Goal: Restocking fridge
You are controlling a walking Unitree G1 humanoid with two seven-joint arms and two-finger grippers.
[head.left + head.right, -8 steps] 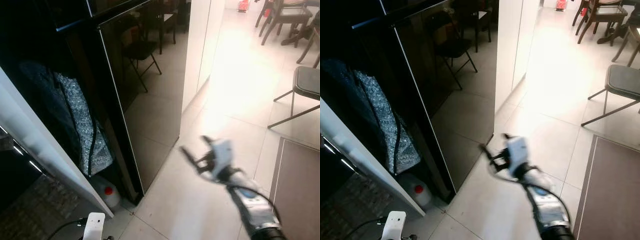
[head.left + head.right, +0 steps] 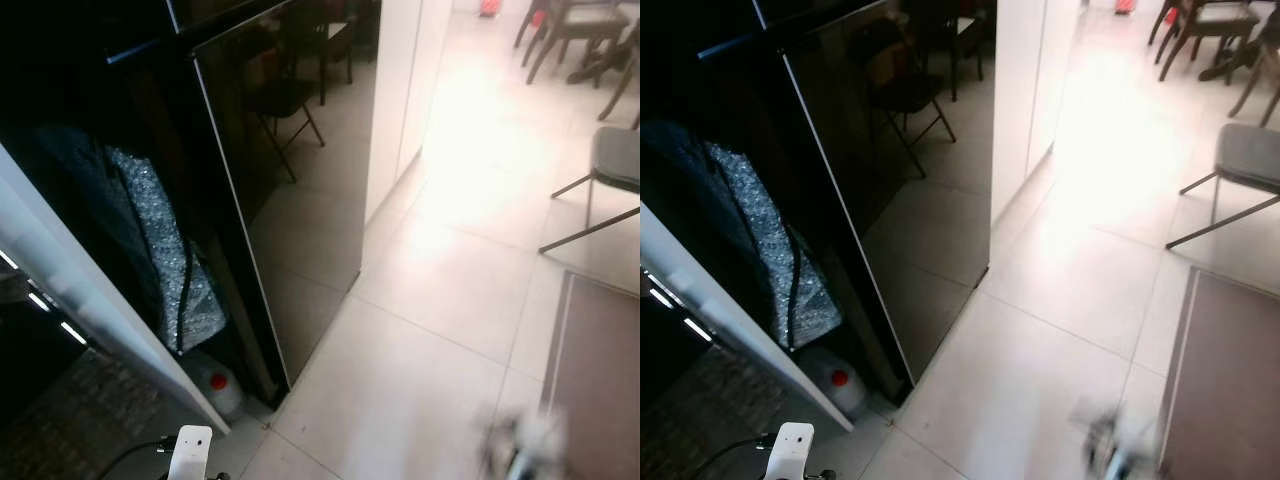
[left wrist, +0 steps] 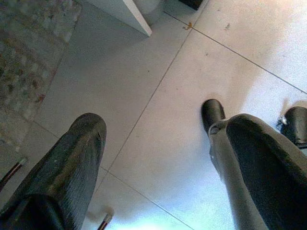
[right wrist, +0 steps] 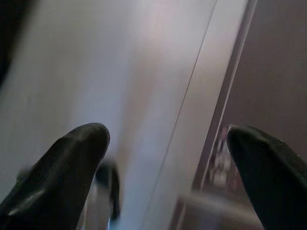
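Note:
The fridge's glossy black door [image 2: 300, 180] stands ahead on my left and reflects a folding chair. Beside it a white door [image 2: 90, 310] hangs open. In the dark gap between them sits a silvery quilted bag [image 2: 165, 250], and below it on the floor a white jug with a red cap [image 2: 215, 385]. My right gripper [image 2: 525, 445] is a blur low over the tiles; in its wrist view its fingers [image 4: 72, 163] are wide apart and hold nothing. My left gripper [image 3: 156, 129] hangs open over the tiled floor, with my feet below it.
A white pillar [image 2: 400, 90] stands just past the fridge. A grey folding chair [image 2: 610, 165] is at the right, and dining chairs [image 2: 570, 30] are at the back. A brown mat [image 2: 600, 380] covers the floor at the lower right. Pale tiles [image 2: 420, 330] stretch ahead.
My right arm has dropped from the middle of the view to its bottom edge and is blurred. The left arm and the fridge doors stay as they were.

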